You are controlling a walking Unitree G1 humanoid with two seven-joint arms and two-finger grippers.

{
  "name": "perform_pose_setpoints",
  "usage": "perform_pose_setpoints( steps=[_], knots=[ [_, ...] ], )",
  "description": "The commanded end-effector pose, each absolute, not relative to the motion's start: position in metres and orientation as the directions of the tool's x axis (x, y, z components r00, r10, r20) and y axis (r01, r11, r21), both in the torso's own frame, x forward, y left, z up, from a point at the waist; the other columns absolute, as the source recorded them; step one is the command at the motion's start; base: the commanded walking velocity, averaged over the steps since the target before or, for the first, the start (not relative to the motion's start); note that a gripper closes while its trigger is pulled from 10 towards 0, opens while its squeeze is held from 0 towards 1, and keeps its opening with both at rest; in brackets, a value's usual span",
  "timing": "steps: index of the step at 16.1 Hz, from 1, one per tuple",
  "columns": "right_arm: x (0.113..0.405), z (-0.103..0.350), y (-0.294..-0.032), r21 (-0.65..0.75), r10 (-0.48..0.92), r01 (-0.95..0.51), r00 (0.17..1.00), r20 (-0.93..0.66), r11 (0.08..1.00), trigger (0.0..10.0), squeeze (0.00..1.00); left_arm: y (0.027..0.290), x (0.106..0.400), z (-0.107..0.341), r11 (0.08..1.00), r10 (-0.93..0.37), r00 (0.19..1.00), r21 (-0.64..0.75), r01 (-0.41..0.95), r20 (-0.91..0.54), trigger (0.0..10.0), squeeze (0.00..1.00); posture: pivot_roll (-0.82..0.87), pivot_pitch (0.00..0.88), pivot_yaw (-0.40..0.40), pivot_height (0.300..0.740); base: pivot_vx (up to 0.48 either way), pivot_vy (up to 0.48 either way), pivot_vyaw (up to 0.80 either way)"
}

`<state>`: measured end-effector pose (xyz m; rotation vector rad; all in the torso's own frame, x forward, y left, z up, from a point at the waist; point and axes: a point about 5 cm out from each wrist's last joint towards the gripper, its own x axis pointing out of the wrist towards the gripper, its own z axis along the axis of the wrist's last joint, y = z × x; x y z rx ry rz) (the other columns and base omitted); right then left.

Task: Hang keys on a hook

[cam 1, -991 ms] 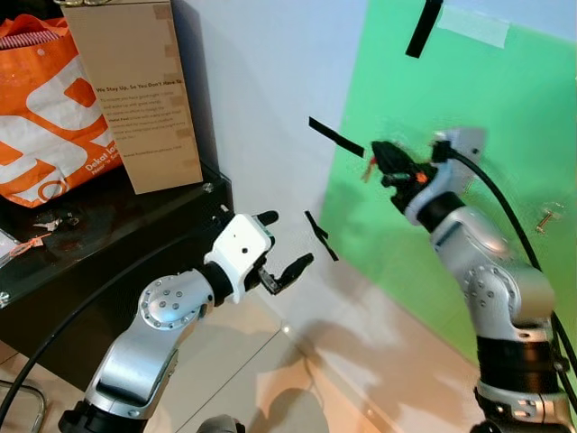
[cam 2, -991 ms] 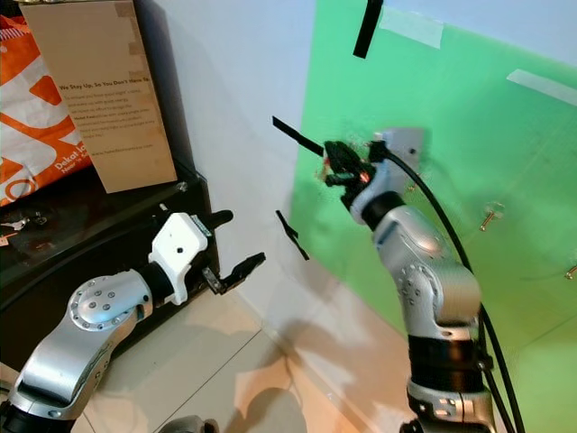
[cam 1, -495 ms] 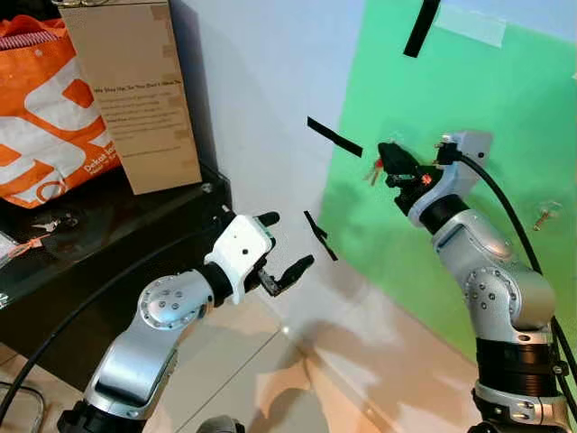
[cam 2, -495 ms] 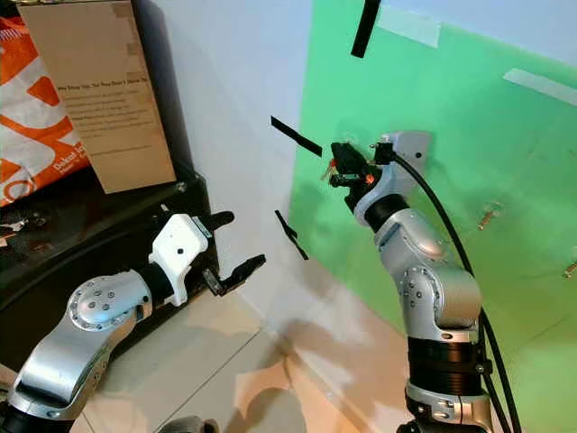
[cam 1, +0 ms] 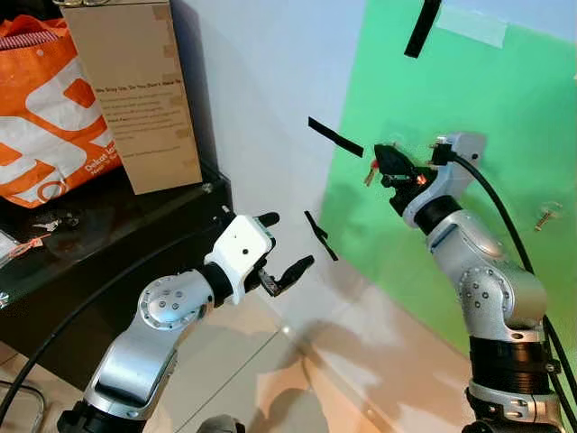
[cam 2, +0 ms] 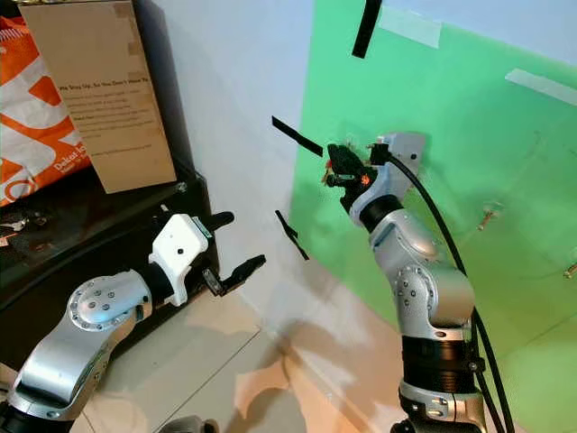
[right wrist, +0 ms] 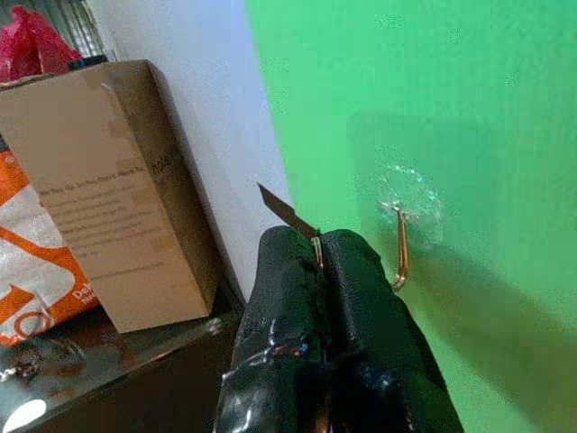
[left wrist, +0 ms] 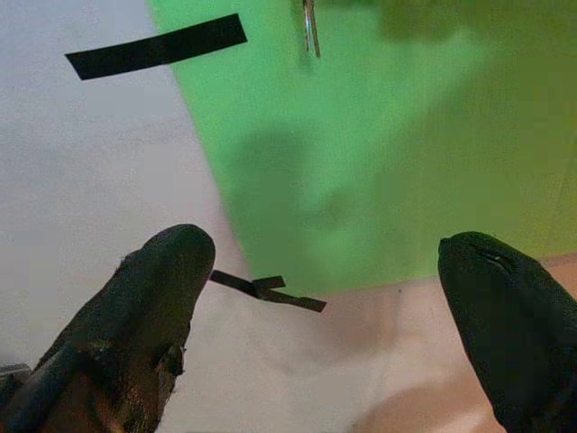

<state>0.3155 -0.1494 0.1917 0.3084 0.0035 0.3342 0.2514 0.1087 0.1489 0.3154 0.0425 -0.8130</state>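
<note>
- Head views: the right gripper (cam 1: 386, 164) is raised against the green sheet (cam 1: 487, 99) on the far wall, its jaws pinched on the keys (cam 1: 370, 173), which dangle just left of the fingertips as a small glinting piece
- The left gripper (cam 1: 281, 251) hovers low in front of the white wall (cam 1: 261, 99), near the edge of the black tabletop (cam 1: 108, 244), its jaws spread wide and holding nothing
- On that tabletop, to the far left, stand a cardboard box (cam 1: 135, 90) and an orange bag (cam 1: 45, 108); strips of black tape (cam 1: 335, 137) sit on the wall, and further hooks (cam 1: 545, 216) show far right on the green sheet
- Left wrist view: the two black fingertips (left wrist: 162, 271) stand well apart with the green sheet's lower corner and a strip of black tape between them; a thin sliver of metal (left wrist: 310, 23), probably the keys, hangs against the green near the picture's edge
- Right wrist view: the jaws are closed flat together on a thin metal ring or key edge (right wrist: 316, 250) that pokes out between the pads; a clear stick-on hook (right wrist: 401, 244) with a copper-coloured prong is just beyond the tips, not yet threaded
- Handling, as a judgement: the keys look light, stiff and slick, and hang loose from the ring, so they will likely swing. Holding by the ring, leaving its loop open, seems best for slipping it over the prong; a hard push could pull the stick-on hook off the sheet
</note>
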Motion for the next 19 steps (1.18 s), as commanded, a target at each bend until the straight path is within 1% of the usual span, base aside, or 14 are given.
perform_pose_setpoints(
  steps=[1,4,6,8,13,17,19],
  knots=[
    [0.319,0.193,-0.153,0.315,0.297,-0.294,0.954,0.040,0.902,10.0,0.00,0.107,0.249,0.152,0.634,-0.717,0.680,0.263,0.727,-0.152,10.0,0.00,0.05,0.000,-0.041,0.740,0.000,0.000,0.00],
    [0.320,0.189,-0.157,0.349,0.249,-0.237,0.968,0.013,0.907,10.0,0.00,0.107,0.249,0.152,0.635,-0.716,0.682,0.263,0.726,-0.152,10.0,0.00,0.05,0.000,-0.041,0.740,0.000,0.000,0.00],
    [0.321,0.189,-0.164,0.404,0.199,-0.189,0.980,0.018,0.895,10.0,0.00,0.107,0.249,0.152,0.636,-0.715,0.683,0.263,0.725,-0.154,10.0,0.00,0.05,0.000,-0.041,0.740,0.000,0.000,0.00],
    [0.320,0.189,-0.168,0.424,0.177,-0.169,0.984,0.020,0.890,10.0,0.00,0.107,0.248,0.151,0.636,-0.715,0.682,0.263,0.726,-0.155,10.0,0.00,0.05,0.000,-0.041,0.740,0.000,0.000,0.00],
    [0.315,0.178,-0.173,0.430,0.108,-0.070,0.992,-0.063,0.900,10.0,0.00,0.108,0.247,0.152,0.633,-0.717,0.680,0.262,0.728,-0.155,10.0,0.00,0.05,0.003,-0.039,0.740,0.000,0.000,0.00],
    [0.310,0.173,-0.174,0.406,0.020,0.022,0.995,-0.099,0.914,10.0,0.00,0.108,0.247,0.153,0.633,-0.718,0.680,0.265,0.727,-0.151,10.0,0.00,0.06,0.005,-0.037,0.740,0.000,0.000,0.00],
    [0.307,0.174,-0.175,0.368,-0.012,0.050,0.994,-0.105,0.928,10.0,0.00,0.107,0.247,0.154,0.631,-0.719,0.678,0.266,0.729,-0.151,10.0,0.00,0.05,0.007,-0.035,0.740,0.000,0.000,0.00]
  ],
)
